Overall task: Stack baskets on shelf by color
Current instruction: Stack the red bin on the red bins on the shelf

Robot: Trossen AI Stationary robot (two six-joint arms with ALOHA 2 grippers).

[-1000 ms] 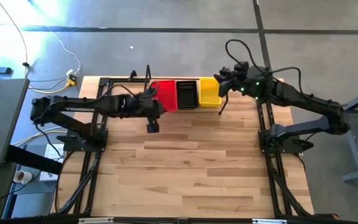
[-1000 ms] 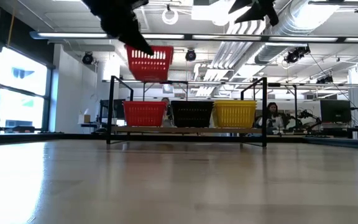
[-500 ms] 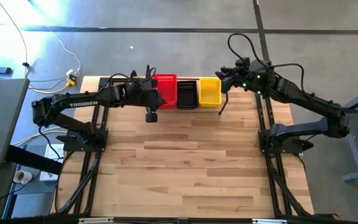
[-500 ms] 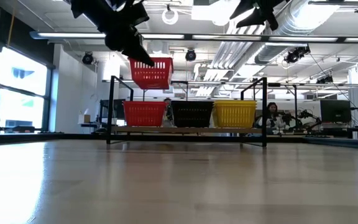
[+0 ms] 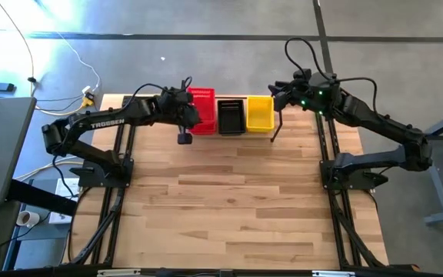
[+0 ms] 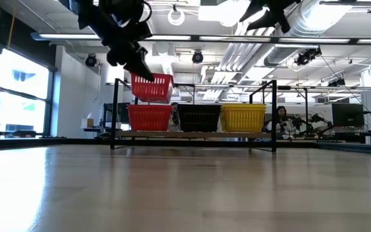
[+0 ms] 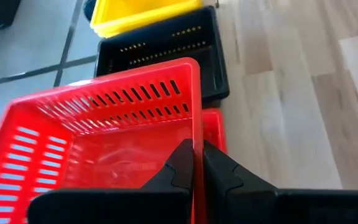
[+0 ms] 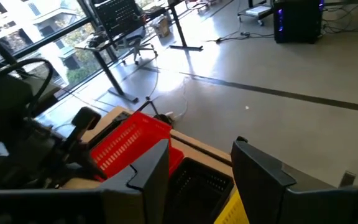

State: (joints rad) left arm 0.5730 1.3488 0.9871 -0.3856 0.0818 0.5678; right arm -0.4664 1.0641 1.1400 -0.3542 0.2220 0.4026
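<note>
High view: the left gripper clamps a red basket by its rim, directly over the red stack on the shelf.

Low view: that held basket hangs just above the shelved red basket, aligned for nesting.

Right wrist view: the right gripper waits open, above the yellow end.

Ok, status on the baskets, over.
Left gripper shut on red basket, above the shelved red one. Right gripper open, waiting over shelf end. Nothing in the way.
</note>
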